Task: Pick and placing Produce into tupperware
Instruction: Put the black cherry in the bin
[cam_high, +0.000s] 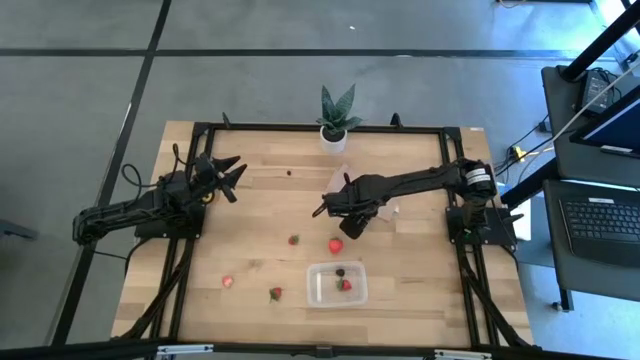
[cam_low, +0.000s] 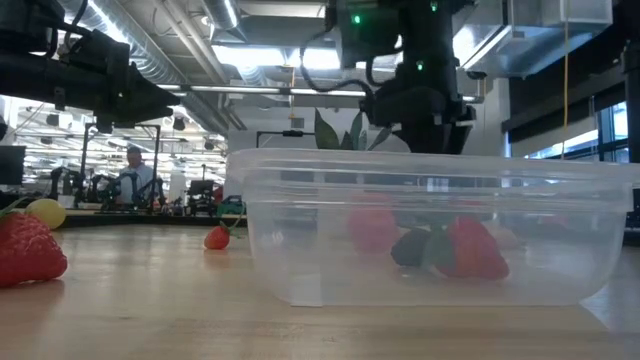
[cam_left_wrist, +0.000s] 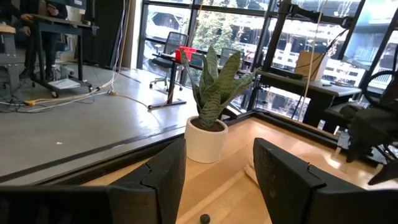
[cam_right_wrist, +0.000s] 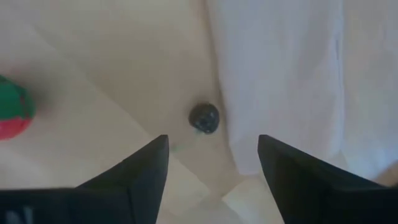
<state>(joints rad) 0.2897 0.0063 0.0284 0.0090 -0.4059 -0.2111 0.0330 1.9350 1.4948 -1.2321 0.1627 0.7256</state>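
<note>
The right gripper (cam_high: 340, 212) sits near the middle of the high view, reaching in from the right, its jaws spread and empty. In the right wrist view a small dark berry (cam_right_wrist: 204, 117) lies on the wood between its two fingers (cam_right_wrist: 140, 177), touching neither, right at the edge of a pale sheet (cam_right_wrist: 280, 81), and a red strawberry (cam_right_wrist: 13, 111) shows at the left edge.

The tupperware (cam_high: 337, 284) stands in the lower centre of the high view, below the gripper and apart from it. Inside lie a strawberry (cam_high: 346, 285) and a dark berry (cam_high: 340, 271).

Loose strawberries are scattered on the table (cam_high: 260, 220): one (cam_high: 335, 245) between gripper and container, others (cam_high: 294, 239) (cam_high: 227, 282) (cam_high: 275, 293) toward the lower left.

The left gripper (cam_high: 228, 172) waits at the upper left of the table with its fingers apart, facing a potted plant (cam_left_wrist: 208, 109).
</note>
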